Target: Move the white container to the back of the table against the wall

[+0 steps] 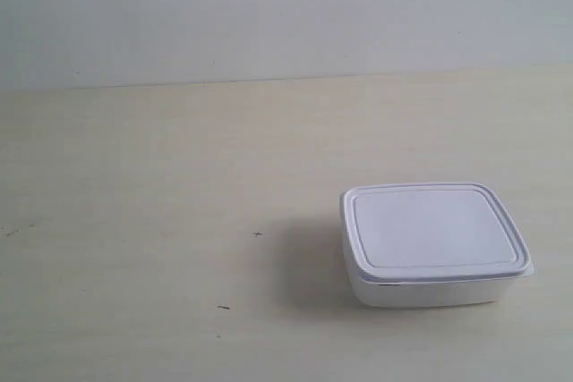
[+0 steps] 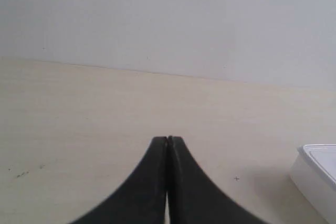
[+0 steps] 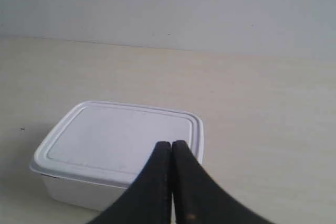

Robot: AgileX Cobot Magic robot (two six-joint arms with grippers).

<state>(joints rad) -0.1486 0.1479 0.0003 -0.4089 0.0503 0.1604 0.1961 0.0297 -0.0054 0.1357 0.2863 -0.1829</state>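
The white container [image 1: 434, 243] rests on the table [image 1: 179, 185] near its front right in the exterior view, lid on, well short of the wall [image 1: 269, 6]. Neither arm shows in that view. In the right wrist view the container [image 3: 115, 145] lies just ahead of my right gripper [image 3: 171, 144], whose black fingers are pressed together with nothing between them, apart from the box. My left gripper [image 2: 167, 140] is shut and empty over bare table, and only a corner of the container [image 2: 317, 174] shows at that view's edge.
A few tiny dark specks [image 1: 258, 235] mark the table surface to the left of the container. The table meets the wall along a straight line [image 1: 286, 80] behind the box.
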